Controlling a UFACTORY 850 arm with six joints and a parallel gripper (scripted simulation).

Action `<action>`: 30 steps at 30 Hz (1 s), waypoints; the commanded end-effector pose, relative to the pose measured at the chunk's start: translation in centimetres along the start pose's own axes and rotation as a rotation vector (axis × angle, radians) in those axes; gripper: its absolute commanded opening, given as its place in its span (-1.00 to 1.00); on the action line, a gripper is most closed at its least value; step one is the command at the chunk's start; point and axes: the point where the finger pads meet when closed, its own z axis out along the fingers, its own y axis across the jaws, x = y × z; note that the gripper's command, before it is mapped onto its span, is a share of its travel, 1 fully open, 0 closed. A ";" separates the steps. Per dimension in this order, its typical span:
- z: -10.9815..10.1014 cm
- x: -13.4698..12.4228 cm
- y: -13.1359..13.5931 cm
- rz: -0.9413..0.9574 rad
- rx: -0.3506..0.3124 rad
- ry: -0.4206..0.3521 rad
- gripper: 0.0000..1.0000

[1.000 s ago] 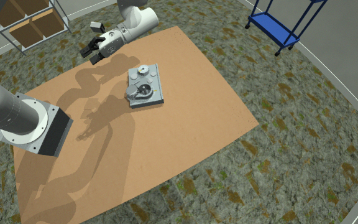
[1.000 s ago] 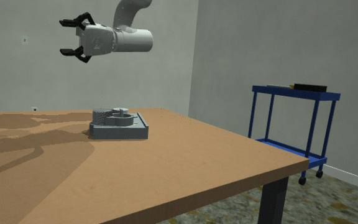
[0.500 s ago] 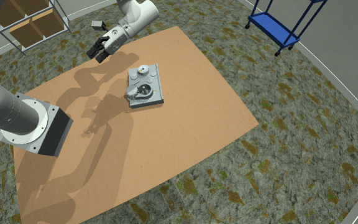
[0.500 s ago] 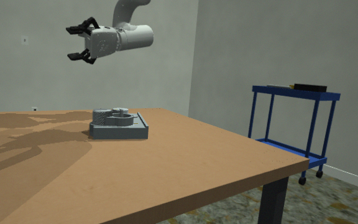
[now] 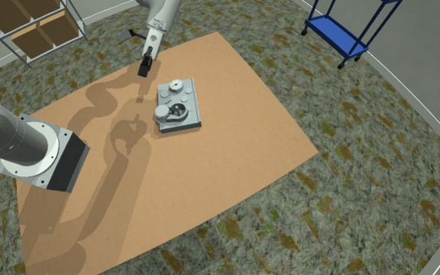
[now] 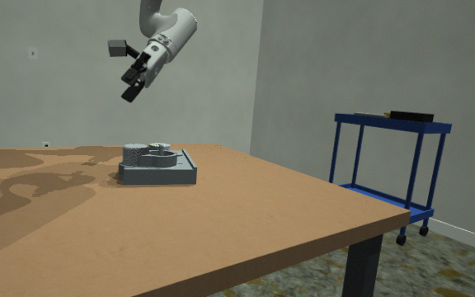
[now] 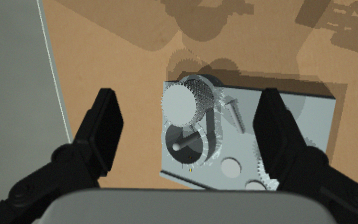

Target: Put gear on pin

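Observation:
The grey timing case (image 5: 194, 119) (image 6: 159, 175) (image 7: 316, 114) lies on the wooden table (image 5: 224, 153) (image 6: 221, 214). The loose gear (image 5: 176, 85), white with a yellow arrow, lies flat at the case's far end; in the wrist view my right finger mostly hides it. The pin (image 5: 176, 110) stands inside a dark collar beside a knurled fixed gear (image 5: 162, 111) (image 6: 134, 153) (image 7: 179, 103). A small yellow mark (image 7: 190, 169) shows at the collar's edge. My gripper (image 5: 143, 71) (image 6: 130, 87) (image 7: 187, 105) is open and empty, tilted down, high above the case.
The arm's base (image 5: 40, 154) stands on the table's left side. A blue cart (image 5: 336, 36) (image 6: 390, 124) stands off the table to the right. A shelf with cardboard boxes (image 5: 33, 27) is at the back left.

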 end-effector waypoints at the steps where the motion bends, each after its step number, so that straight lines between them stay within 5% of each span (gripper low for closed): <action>1: 0.3 -2.9 1.9 -0.096 -0.126 -0.172 1.00; 13: -0.1 -7.2 5.2 -0.262 -0.302 -0.422 1.00; 30: -0.4 -9.8 7.0 -0.349 -0.396 -0.565 1.00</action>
